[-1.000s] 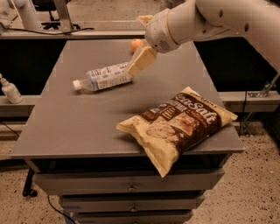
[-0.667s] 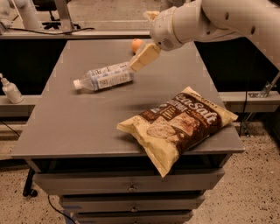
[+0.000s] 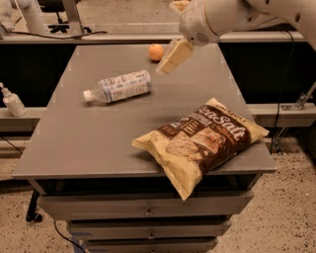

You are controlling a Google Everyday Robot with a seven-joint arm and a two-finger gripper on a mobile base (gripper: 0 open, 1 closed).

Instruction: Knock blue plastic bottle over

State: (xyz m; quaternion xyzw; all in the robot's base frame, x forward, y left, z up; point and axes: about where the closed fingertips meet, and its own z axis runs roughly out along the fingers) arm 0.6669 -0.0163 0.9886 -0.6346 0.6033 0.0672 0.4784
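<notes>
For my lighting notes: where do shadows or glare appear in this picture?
Camera view: the light seems to come from above. The grey table is evenly lit, without strong glare. Only thin shadows lie under the toppled blue plastic bottle and the chip bag. The pincer, hanging over the table's far side near the orange, looks bright.

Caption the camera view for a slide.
Blue bottle lies on its side on the table; hand hovers near the orange.

White arm (image 3: 261,12) entering from the upper right edge. Its rounded wrist housing (image 3: 205,22) sits above and to the right of the cream gripper (image 3: 174,57). The gripper slants down and to the left from the wrist and hangs in the air.
</notes>
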